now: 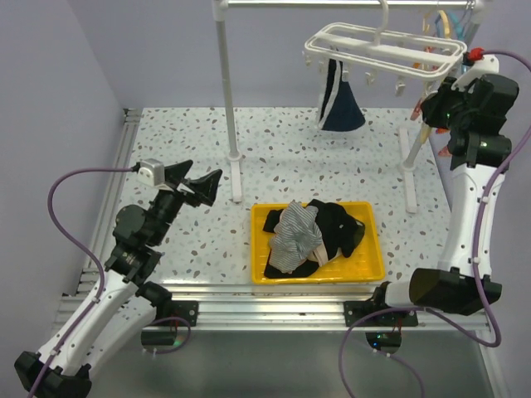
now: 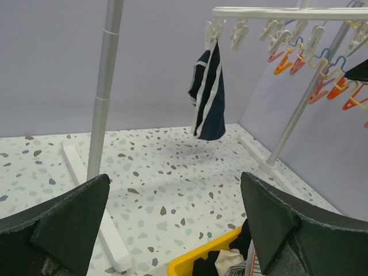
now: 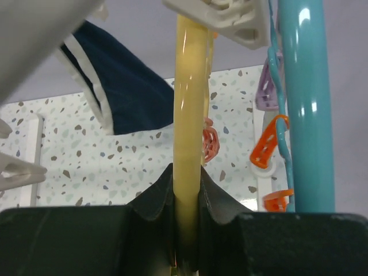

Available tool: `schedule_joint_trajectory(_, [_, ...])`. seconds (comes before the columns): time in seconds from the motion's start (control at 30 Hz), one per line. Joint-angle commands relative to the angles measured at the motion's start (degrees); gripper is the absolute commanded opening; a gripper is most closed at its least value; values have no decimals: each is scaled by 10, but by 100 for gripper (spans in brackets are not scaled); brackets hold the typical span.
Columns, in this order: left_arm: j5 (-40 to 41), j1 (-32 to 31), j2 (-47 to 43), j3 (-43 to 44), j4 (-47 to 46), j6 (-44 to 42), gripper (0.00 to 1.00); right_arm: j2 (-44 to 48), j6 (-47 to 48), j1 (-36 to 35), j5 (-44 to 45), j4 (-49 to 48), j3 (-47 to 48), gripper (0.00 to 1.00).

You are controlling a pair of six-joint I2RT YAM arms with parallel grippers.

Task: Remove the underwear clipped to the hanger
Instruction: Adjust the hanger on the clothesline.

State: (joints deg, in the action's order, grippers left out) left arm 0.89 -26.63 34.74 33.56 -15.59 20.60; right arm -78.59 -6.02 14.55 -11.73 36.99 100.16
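closest to the near edge of the speckled surface (image 1: 182, 141), about midway along it, sits a yellow tray (image 1: 379, 249). it holds a heap of underwear: a grey striped piece (image 1: 297, 232) on the left, lying over a black piece (image 1: 340, 228) that spreads toward the tray's right side. other cloth shows under them, too bunched to sort out.

left of the tray, over the near-left part of the surface, the left gripper (image 1: 197, 178) hangs with its fingers spread wide and nothing between them. from the left wrist its two dark pads frame the tray's corner below and the far wall ahead, well apart from any cloth.

further back a white pole (image 1: 226, 91) stands upright on the surface. beyond it a white clip hanger (image 2: 276, 11) hangs above the far edge. the navy underwear (image 1: 342, 112) with pale trim dangles from a clip at the hanger's left end, clear of the surface.

at the far-right corner, raised beside the hanger's right end, the right gripper (image 1: 425, 112) is pressed together on a pale yellow bar (image 3: 187, 115) that runs upright between its fingers. a teal bar (image 3: 305, 103) and orange clips (image 3: 267, 144) hang just to its right. the navy underwear is to the left of this gripper and beyond it, not touching it.
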Motion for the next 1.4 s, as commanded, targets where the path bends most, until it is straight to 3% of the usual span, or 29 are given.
schedule_joint_trajectory(0.0, [3,4,-4,-5,-16,11,100,7,14,24,-38,-55,11,0])
schedule_joint_trajectory(0.07, [3,4,-4,-5,-16,13,100,17,49,27,-71,-57,3,20])
schedule_joint_trajectory(0.1, [3,4,-3,-5,-16,11,100,24,57,27,-108,-61,-4,36])
schedule_joint_trajectory(0.2, [5,4,-1,-4,-19,11,100,69,112,27,-164,-82,-43,60])
schedule_joint_trajectory(0.3, [6,4,1,-4,-22,9,100,100,130,27,-154,-77,-61,70])
schedule_joint_trajectory(0.63, [4,4,16,4,-29,-4,100,162,167,27,-111,-18,-44,85])
schedule_joint_trajectory(0.87, [1,4,18,6,-24,-14,100,173,231,27,-212,39,16,88])
schedule_joint_trajectory(1.0, [0,4,16,6,-22,-22,100,172,268,27,-327,65,41,86])
schedule_joint_trajectory(1.07, [1,4,15,6,-19,-26,100,167,224,27,-358,43,45,84])
schedule_joint_trajectory(1.23, [-1,4,14,7,-19,-30,100,80,134,25,-381,67,157,78])
schedule_joint_trajectory(1.37, [0,4,10,7,-17,-31,100,37,118,-6,-330,80,214,77])
